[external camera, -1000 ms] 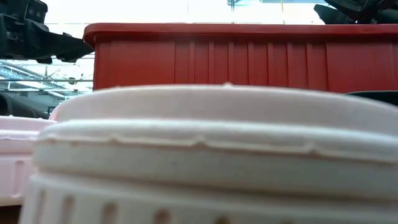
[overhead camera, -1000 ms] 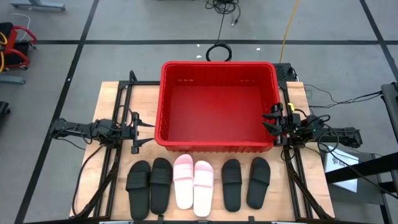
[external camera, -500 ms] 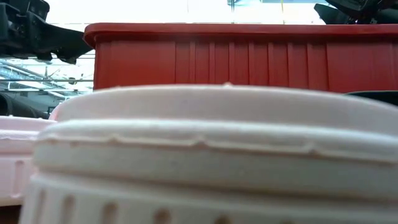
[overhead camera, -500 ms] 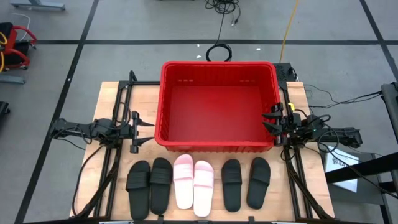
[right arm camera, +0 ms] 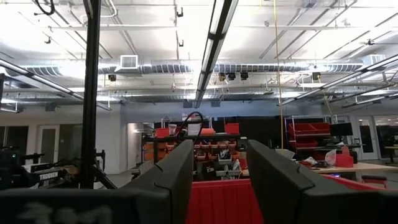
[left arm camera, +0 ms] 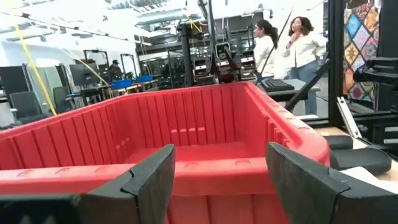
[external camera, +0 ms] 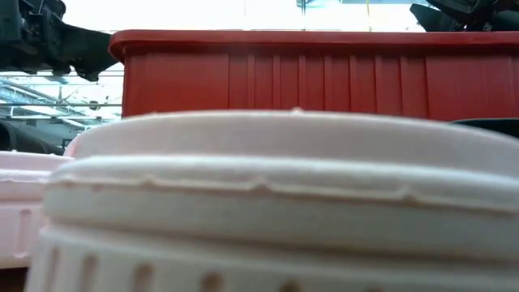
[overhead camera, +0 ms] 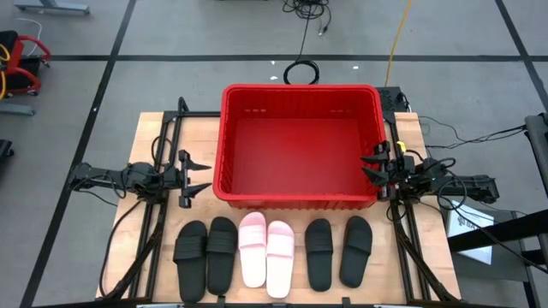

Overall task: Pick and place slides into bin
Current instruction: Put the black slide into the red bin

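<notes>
Left claw wide, empty; two people beyond bin only wrist-side.

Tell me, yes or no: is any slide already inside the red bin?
No, the bin is bare inside, and all six slides lie in a row on the table in front of it.

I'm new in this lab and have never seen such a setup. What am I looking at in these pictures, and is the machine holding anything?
Two robot arms work at a wooden table. One camera looks straight down, one sits at tabletop height, and one rides on each wrist. The red bin holds nothing. In front of it lie six slides in a row: a black pair, a pink pair, another black pair. The left gripper waits beside the bin, open; the right gripper is at the bin's other side, open. Neither holds anything.
</notes>
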Controlling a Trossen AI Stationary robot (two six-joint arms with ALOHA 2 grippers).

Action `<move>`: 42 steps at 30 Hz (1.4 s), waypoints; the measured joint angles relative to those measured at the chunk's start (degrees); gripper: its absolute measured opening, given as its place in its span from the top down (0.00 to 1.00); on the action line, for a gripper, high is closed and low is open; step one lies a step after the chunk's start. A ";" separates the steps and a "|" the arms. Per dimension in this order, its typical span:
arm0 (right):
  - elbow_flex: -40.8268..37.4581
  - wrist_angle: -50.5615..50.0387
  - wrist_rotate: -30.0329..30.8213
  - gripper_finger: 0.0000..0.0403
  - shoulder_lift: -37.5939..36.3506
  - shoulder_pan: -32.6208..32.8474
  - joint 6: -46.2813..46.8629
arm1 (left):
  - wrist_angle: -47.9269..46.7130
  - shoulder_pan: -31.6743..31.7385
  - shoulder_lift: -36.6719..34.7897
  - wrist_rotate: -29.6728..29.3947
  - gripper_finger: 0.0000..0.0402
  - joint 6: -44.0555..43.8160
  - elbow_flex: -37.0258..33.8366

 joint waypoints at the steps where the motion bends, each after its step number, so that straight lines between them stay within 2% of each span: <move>1: 0.02 -0.09 -0.02 0.65 0.00 0.00 0.00 | 0.68 0.00 -0.01 -0.71 0.36 0.55 0.00; 6: 0.01 0.35 -0.02 0.65 0.00 0.00 0.00 | 2.29 0.00 -0.01 -5.71 0.36 2.49 0.00; 18: 0.01 -0.17 -0.02 0.65 0.74 0.00 9.03 | 6.04 0.00 0.01 -5.85 0.36 2.25 0.00; 32: 0.00 5.90 -0.04 0.65 0.83 0.00 8.57 | 23.15 0.00 0.01 -5.96 0.36 -2.80 0.02; 37: 0.00 8.18 0.02 0.65 0.89 0.00 3.09 | 29.63 0.00 0.01 -9.03 0.36 0.09 0.04; 42: 0.00 13.82 0.00 0.65 0.96 -0.01 2.18 | 34.62 0.00 0.01 -10.21 0.36 2.92 0.98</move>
